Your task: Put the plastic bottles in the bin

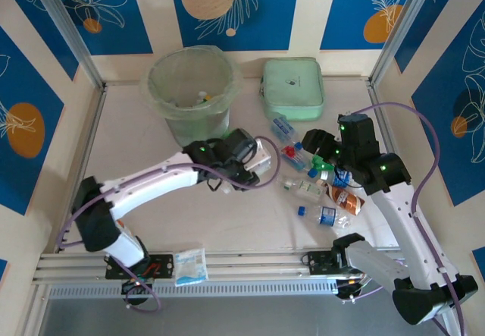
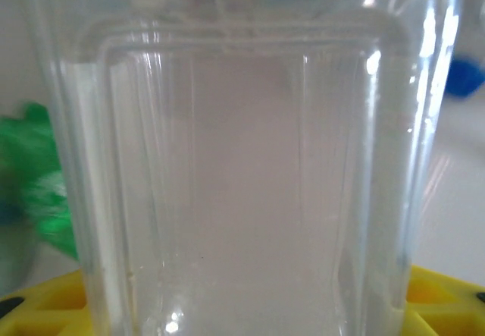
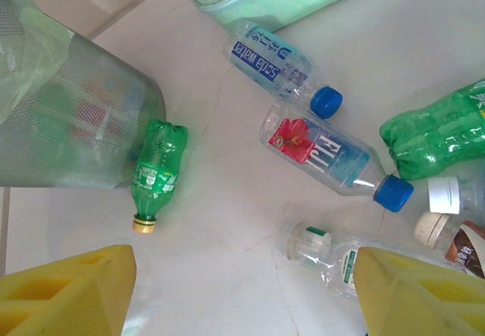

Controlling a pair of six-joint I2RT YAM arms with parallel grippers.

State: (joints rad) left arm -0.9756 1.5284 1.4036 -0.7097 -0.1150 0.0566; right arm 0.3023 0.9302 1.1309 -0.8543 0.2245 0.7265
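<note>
My left gripper (image 1: 260, 161) is opening around a clear plastic bottle (image 2: 242, 161), which stands right in front of the left wrist camera between the yellow pads (image 2: 45, 306). My right gripper (image 3: 242, 279) hangs open over the table. A clear bottle with a green-and-white label (image 3: 326, 254) lies by its right finger (image 3: 417, 290). Around it lie a Fiji bottle (image 3: 330, 158), a soda water bottle (image 3: 276, 67) and a large green bottle (image 3: 439, 131). A small green bottle (image 3: 155, 171) lies against the bin (image 1: 189, 86), which holds a few bottles.
A mint-green case (image 1: 292, 87) lies right of the bin at the back. More bottles (image 1: 337, 203) lie scattered at the right of the table. A white-and-blue packet (image 1: 189, 266) rests on the front rail. Walls close in the table's sides and back.
</note>
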